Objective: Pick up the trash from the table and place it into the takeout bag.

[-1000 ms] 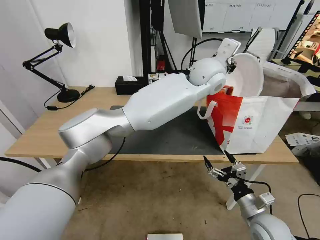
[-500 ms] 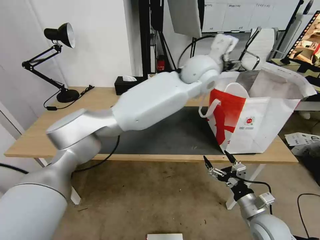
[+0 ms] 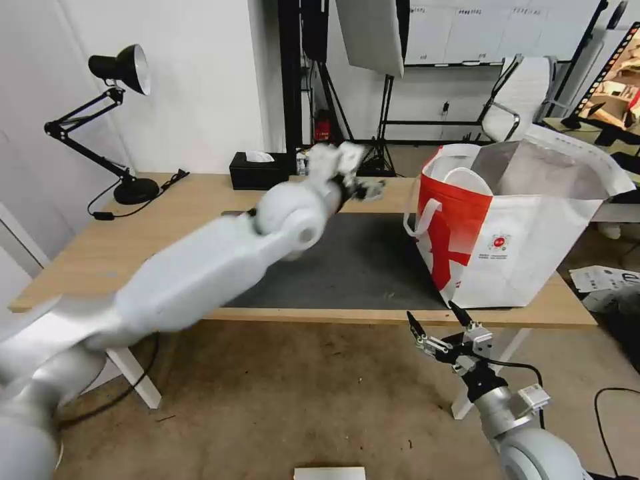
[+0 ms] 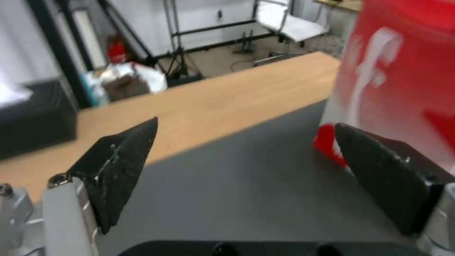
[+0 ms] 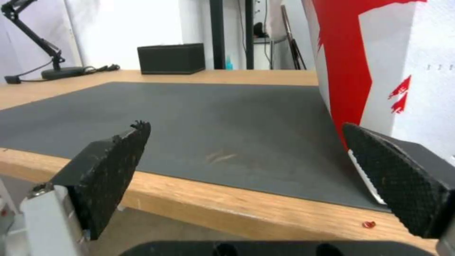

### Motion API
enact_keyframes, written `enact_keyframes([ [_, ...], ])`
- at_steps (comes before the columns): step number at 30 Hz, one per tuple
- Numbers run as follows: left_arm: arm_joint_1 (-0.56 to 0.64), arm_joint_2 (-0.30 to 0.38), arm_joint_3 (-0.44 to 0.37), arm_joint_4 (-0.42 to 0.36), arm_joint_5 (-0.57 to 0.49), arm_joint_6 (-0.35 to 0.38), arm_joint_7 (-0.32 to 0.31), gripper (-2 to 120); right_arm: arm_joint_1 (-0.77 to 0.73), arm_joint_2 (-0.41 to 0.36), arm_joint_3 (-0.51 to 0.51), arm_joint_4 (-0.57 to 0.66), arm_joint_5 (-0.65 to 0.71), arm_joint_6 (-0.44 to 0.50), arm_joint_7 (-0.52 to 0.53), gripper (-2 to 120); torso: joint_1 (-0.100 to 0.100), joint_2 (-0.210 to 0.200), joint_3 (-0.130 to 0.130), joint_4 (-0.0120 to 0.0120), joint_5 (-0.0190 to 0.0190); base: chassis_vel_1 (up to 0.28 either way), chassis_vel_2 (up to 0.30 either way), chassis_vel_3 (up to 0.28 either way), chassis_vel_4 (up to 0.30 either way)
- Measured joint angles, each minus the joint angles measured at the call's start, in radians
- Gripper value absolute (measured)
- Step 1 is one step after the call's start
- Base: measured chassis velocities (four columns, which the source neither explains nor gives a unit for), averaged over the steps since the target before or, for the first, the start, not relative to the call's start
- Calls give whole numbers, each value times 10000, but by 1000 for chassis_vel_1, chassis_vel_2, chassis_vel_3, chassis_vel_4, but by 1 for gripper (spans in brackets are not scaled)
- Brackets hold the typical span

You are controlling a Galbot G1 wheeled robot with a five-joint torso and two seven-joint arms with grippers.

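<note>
Since the mat (image 3: 360,267) looks bare and the bag (image 3: 520,247) holds a bowl (image 3: 467,180), the job seems done; both the left gripper (image 4: 246,177) and right gripper (image 3: 439,328) gape empty.

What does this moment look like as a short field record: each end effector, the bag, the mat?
left end effector: open, empty, above the mat beside the bag
right end effector: open, empty, just in front of the table front edge near the bag
bag: upright on the table's right end, mouth open, a white round rim visible inside
mat: bare where visible
tissue box: at the table's back edge
</note>
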Motion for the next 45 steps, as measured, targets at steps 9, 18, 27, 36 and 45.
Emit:
enact_keyframes([
  [9,2783,846,-2029,-1336,802,3,23,100,0,0,1,-1,0,0,2,100,0,0,-1,-2,3,0,0,0,0],
  [18,5992,1085,-4387,-2340,2448,-643,667,100,0,1,1,0,0,0,0,100,0,1,-1,-1,3,0,0,0,0],
  [27,8857,983,-6031,-3075,4358,-2389,1646,100,0,1,1,0,0,0,1,100,0,1,-2,-3,5,0,0,0,0],
  [36,12006,-31,-7877,-3341,7798,-4376,2991,100,0,1,1,-1,0,0,1,100,0,1,-1,-1,4,0,0,0,0],
  [45,13986,-1098,-8980,-3508,9394,-5606,3392,100,0,1,1,0,0,0,0,100,0,0,-1,-1,6,0,0,0,0],
])
